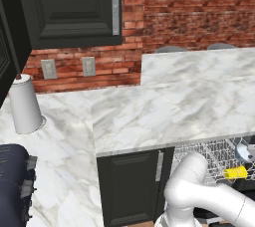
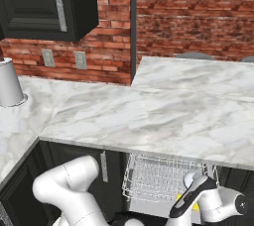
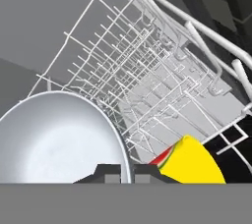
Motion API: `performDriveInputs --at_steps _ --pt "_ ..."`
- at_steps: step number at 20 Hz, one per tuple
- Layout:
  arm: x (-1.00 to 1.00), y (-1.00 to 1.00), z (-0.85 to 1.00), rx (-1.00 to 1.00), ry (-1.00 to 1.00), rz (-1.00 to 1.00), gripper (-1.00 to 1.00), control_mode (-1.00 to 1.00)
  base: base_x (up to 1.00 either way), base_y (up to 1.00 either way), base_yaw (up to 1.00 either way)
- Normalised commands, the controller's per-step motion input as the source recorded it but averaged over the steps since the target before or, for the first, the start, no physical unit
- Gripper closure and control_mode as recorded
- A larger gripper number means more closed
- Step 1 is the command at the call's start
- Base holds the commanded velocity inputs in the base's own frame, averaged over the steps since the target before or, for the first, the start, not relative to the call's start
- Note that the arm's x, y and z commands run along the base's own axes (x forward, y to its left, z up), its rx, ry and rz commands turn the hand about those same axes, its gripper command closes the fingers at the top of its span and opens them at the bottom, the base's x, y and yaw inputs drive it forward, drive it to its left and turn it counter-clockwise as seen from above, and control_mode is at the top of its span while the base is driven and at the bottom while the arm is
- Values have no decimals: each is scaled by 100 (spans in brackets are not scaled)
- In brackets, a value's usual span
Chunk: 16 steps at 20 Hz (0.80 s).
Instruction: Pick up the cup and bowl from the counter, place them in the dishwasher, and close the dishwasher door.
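Pale blue-grey bowl (image 3: 59, 139) pinched at rim by closed gripper (image 3: 127, 174) over dishwasher rack (image 3: 147, 70), hand view; yellow cup (image 1: 235, 172) beside. Right base view: arm (image 2: 74, 190) bent low below counter (image 2: 163, 111) front edge.

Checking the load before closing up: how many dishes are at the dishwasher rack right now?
2: the pale bowl, its rim pinched in the shut gripper over the white wire rack, and a yellow cup beside it at the rack's near end. More could be hidden below.
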Motion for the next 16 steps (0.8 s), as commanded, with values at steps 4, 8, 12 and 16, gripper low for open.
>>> performDriveInputs --at_steps 4,8,12,16 --pt "16 -24 -36 2 0 0 100 -100 0 0 0" --pt "-5 -3 -29 0 0 0 -100 -100 0 0 0" --pt "-28 -17 0 0 -4 0 -100 -100 0 0 0" --pt "-21 -18 10 0 -5 0 -100 -100 0 0 0"
